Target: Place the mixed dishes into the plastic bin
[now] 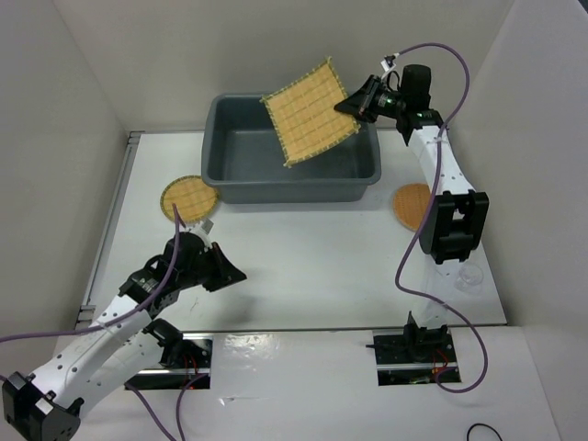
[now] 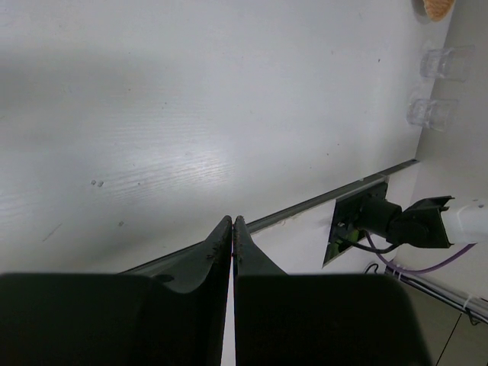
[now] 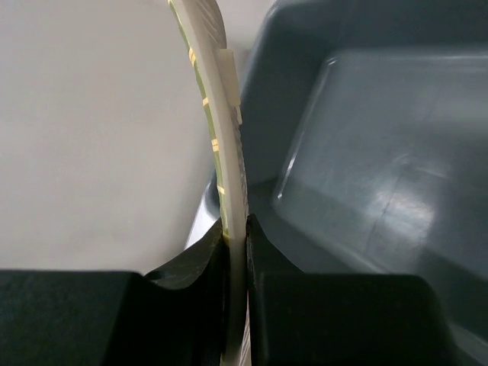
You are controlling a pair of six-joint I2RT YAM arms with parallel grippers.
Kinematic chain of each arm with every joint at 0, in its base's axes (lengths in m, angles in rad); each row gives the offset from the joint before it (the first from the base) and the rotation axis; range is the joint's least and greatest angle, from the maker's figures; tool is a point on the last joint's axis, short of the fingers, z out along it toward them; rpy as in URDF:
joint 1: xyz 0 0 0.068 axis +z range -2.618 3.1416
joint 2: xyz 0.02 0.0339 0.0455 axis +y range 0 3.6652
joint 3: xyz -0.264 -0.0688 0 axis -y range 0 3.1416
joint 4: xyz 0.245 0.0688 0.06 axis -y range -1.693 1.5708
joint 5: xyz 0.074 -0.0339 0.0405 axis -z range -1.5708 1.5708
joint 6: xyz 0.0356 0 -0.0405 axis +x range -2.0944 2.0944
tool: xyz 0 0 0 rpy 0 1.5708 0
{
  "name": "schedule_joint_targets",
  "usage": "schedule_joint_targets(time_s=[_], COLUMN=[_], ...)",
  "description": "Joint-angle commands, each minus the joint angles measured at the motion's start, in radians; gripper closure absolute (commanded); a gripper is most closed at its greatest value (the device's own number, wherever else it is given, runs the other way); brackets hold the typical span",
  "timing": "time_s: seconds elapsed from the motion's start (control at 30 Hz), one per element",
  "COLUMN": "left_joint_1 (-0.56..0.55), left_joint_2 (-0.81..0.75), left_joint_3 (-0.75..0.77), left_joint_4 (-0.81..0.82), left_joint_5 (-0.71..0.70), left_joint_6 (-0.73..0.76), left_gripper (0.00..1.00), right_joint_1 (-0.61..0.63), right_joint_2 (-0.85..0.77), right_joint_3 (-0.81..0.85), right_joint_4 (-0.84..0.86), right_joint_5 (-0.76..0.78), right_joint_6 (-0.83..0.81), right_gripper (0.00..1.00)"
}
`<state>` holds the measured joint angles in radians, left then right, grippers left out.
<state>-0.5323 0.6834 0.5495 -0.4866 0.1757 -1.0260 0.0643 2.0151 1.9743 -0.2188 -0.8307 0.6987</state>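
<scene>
I see my right gripper (image 1: 355, 101) clamped on one edge of the yellow bamboo mat (image 1: 310, 112), which hangs tilted above the far right part of the grey plastic bin (image 1: 276, 188). My left gripper (image 1: 241, 273) has its fingers pressed together, holding nothing, over the table (image 1: 322, 257), near the yellow woven disc (image 1: 188, 197).

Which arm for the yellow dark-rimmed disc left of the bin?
Left. The left gripper is shut and empty, close by the disc. The right gripper is clamped on the mat, held tilted over the bin, on the far side from that disc.
</scene>
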Motion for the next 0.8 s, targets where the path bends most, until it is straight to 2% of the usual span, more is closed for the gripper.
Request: schedule_joint_targets(time_s=[0.0,0.17,0.43,0.7,0.77], left_joint_1=[0.006,0.015,0.015,0.015,0.015], left_joint_2=[0.010,-0.022,-0.033,0.034,0.053], left_joint_3=[0.024,0.015,0.026,0.035,0.047], left_joint_4=[0.034,0.011,-0.004,0.005,0.005], left_joint_5=[-0.004,-0.013,-0.045,-0.045,-0.045], left_joint_6=[0.000,-0.011,-0.020,-0.011,0.001], left_gripper=[0.93,0.93,0.93,0.93,0.93], right_joint_1=[-0.009,-0.009,0.020,0.063,0.074], right_joint_2=[0.005,0.086,0.166,0.246,0.255], right_joint_3=[0.023,0.075,0.121,0.178,0.178], right_joint_4=[0.030,0.000,-0.051,-0.099,-0.099], right_joint_5=[0.134,0.222,0.401,0.542,0.542], right_joint_6=[0.036,-0.042,-0.061,-0.084,-0.084], right_gripper=[1.00,1.00,1.00,1.00,0.96])
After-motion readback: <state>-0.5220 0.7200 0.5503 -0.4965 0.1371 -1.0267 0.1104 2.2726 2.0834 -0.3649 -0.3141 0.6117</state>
